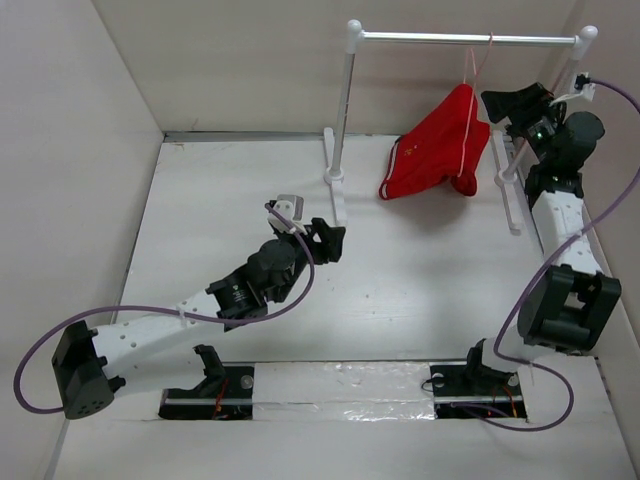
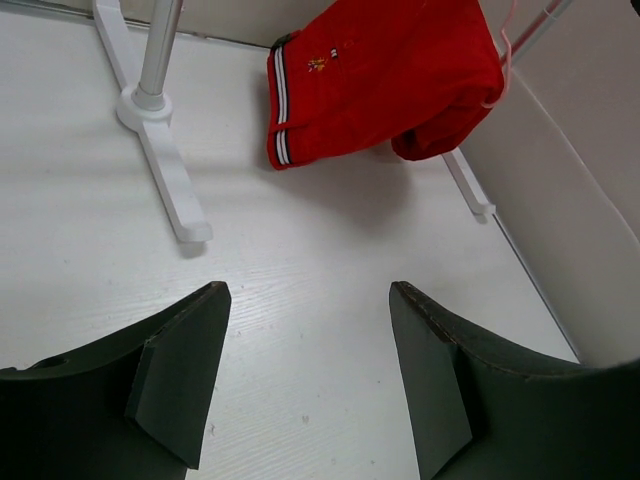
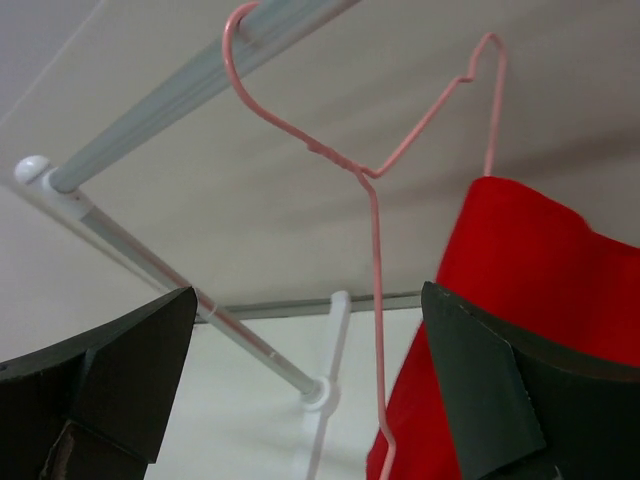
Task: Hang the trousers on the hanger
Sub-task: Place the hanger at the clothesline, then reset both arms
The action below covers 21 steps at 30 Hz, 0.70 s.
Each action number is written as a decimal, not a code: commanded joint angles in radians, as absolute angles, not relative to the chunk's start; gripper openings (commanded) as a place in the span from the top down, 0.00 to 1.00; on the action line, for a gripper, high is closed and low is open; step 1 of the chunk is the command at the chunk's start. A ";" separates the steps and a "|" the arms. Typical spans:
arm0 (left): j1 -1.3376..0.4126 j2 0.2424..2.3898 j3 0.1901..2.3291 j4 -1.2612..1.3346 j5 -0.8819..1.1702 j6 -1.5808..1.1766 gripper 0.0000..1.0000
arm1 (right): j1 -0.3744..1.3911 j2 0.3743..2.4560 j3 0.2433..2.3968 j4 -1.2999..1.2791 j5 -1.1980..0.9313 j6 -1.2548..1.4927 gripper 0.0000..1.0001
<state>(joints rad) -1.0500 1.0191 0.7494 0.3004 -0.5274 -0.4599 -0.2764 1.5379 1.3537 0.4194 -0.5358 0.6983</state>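
Holds the left gripper [image 1: 328, 240] spread, empty, above the table [image 1: 200, 230]. Has the trousers [image 1: 435, 150] draped lopsided on the hanger [image 3: 376, 280] (hooked on the rack bar [image 1: 450, 38]). Poises the right gripper [image 1: 505, 105] wide apart just beside; risks snagging the wire, spilling them.

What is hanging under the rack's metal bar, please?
The pink hanger is hooked over the bar, with the red trousers draped on it. The cloth covers the hanger's bottom wire.
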 commanded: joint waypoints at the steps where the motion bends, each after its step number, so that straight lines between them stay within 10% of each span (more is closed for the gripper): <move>1: -1.048 1.016 0.795 0.310 -0.566 -0.443 0.37 | -0.282 1.433 1.251 0.371 -0.356 0.555 0.00; 21: -1.048 0.815 0.601 0.312 -0.681 -0.526 0.37 | -0.164 1.011 0.435 0.718 -0.462 0.597 0.00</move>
<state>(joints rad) -1.0500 0.8352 0.6304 0.3271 -0.6464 -0.4828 -0.1741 0.9924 0.5144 0.6544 -0.4053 0.6304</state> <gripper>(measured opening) 0.632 0.999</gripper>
